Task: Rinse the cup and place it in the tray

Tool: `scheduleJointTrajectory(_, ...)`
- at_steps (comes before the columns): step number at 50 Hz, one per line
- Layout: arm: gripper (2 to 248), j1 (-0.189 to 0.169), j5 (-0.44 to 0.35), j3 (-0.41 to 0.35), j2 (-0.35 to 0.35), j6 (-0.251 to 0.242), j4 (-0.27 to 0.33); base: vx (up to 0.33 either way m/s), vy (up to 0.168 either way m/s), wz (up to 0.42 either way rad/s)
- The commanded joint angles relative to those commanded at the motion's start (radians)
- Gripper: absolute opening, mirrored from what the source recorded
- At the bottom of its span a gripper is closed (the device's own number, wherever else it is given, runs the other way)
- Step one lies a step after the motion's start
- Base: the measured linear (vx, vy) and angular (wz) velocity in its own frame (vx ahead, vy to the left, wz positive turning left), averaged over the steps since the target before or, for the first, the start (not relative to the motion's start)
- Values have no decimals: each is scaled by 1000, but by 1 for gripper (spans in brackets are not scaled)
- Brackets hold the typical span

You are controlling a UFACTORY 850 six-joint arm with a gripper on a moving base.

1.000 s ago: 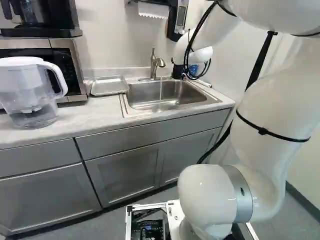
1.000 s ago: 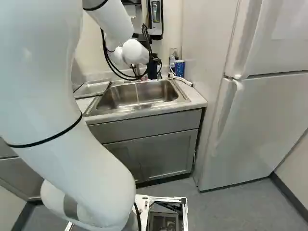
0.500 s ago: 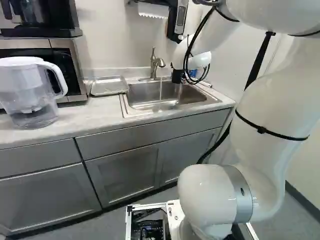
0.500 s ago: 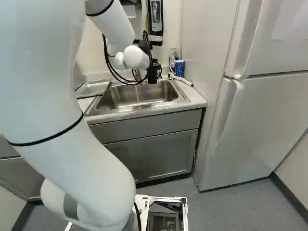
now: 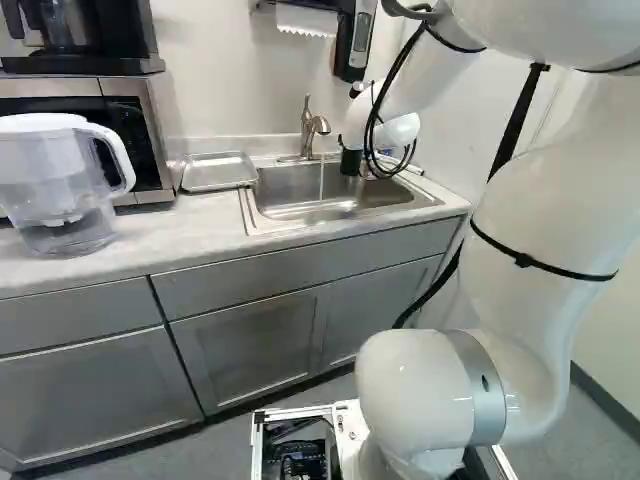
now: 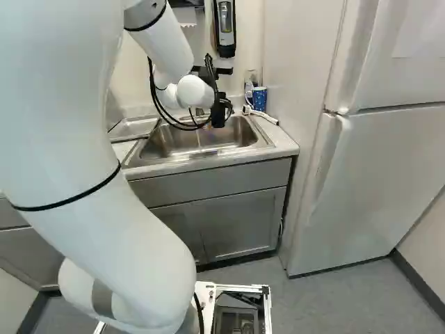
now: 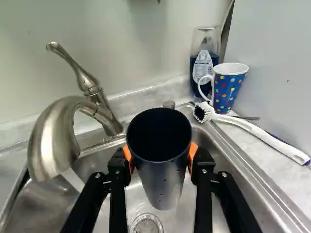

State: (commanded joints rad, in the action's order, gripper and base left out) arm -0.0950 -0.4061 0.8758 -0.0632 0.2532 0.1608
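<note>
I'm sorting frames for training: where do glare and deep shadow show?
Wrist view: bright highlights on the faucet, near-black shadow inside the cup; left base view: pale glints in the sink; right base view: soft sheen on the fridge.

From left and right behind my arm point(image 5: 540, 240), two views look ahead, downward; one looks closer from my wrist point(image 6: 195, 92) — all share the sink point(image 5: 290, 188).

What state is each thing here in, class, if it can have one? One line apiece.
Cup: mouth up, gripped over the sink
Claw: shut on the cup
Tap: running
Tray: flat on the counter, no cup on it
Spotted mug: upright
Brush: lying down
Water jug: lid on
Cupboard doors: shut
Fridge: shut
</note>
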Motion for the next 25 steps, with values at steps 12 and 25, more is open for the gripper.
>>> scheduleJointTrajectory(12, 124, 7, -27, -33, 7, 0, 7, 0, 0, 0)
scheduleJointTrajectory(25, 124, 19, -60, -56, 14, 0, 41, 0, 0, 0)
